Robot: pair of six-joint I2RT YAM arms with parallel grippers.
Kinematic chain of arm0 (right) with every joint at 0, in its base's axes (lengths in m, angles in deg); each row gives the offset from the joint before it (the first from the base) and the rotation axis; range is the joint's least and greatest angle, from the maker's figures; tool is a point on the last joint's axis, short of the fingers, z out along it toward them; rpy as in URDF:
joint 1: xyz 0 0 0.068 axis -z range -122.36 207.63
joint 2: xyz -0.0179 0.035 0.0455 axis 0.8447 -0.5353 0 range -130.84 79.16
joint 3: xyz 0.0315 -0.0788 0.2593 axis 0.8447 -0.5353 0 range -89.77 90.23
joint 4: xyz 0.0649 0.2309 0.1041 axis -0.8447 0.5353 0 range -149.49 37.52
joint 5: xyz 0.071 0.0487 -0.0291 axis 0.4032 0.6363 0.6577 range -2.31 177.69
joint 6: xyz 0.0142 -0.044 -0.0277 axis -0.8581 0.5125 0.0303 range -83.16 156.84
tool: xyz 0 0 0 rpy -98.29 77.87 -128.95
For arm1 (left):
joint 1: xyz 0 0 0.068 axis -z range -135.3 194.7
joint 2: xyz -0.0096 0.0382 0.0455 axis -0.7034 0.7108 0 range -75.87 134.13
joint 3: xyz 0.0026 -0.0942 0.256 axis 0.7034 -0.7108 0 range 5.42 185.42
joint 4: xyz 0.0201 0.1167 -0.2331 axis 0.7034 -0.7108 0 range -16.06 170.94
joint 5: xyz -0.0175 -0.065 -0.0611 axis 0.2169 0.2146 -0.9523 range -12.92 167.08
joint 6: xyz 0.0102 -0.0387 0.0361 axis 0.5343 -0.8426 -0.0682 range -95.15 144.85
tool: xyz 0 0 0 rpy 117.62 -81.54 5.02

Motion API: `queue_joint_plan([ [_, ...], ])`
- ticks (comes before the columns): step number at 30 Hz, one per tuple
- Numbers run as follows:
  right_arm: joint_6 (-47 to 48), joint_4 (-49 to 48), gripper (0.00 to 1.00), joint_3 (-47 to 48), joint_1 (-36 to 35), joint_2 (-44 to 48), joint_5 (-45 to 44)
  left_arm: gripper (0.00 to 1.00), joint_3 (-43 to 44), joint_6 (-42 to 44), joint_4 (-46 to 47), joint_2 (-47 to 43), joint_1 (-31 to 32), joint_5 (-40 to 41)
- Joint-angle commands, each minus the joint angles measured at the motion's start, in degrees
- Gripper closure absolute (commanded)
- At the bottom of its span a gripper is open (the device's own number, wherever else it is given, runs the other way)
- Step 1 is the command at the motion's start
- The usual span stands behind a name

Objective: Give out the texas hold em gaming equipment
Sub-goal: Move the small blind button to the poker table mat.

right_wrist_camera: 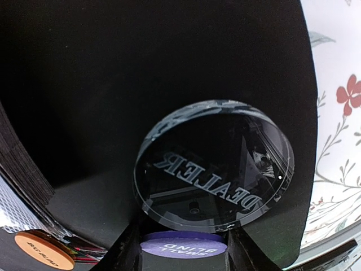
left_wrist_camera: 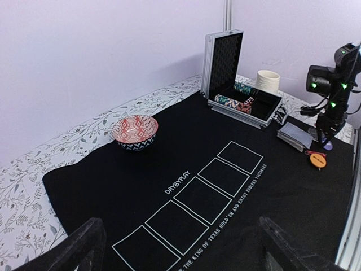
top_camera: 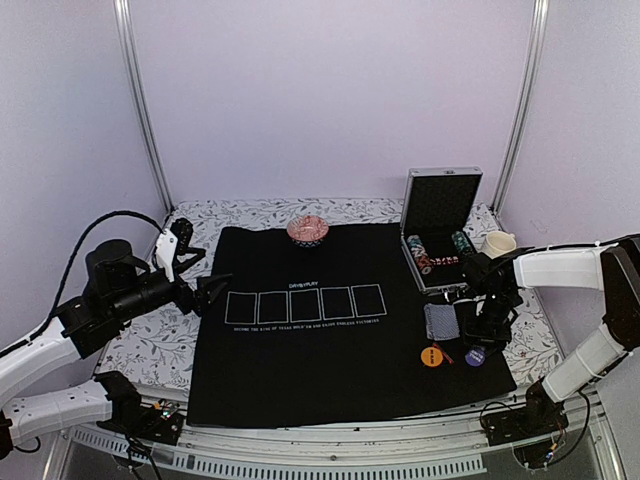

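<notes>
Playing cards (top_camera: 440, 320) lie stacked right of centre in the top view on the black mat (top_camera: 300, 380), an orange button (top_camera: 430, 356) and purple button (top_camera: 475, 355) just below. The small blind button (right_wrist_camera: 214, 169), a stiff, slick, light disc best pinched across its rim, looks clenched in the right gripper (right_wrist_camera: 183, 245), arm folded low. The left gripper (left_wrist_camera: 183, 251) hangs released at left.

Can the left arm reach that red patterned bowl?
Probably yes. The bowl sits alone on the black mat, and nothing lies between it and the open left gripper. Whether the arm stretches that far, I can't be sure.
</notes>
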Motion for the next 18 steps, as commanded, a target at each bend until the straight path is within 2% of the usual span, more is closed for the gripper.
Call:
queue_joint_plan([
  [1,-1.1,-0.51,0.57,-0.48,-0.95,-0.99,-0.04,0.06,0.9,-0.04,0.98,-0.28,0.6,-0.62],
  [12,-2.85,8.33,0.62,5.06,-1.9,5.2,-3.11,0.06,0.93,-0.05,0.99,-0.28,0.61,-0.6],
  [18,-4.42,9.8,0.64,9.59,-8.69,6.46,-1.46,0.06,0.93,-0.13,0.97,0.03,0.61,-1.51],
])
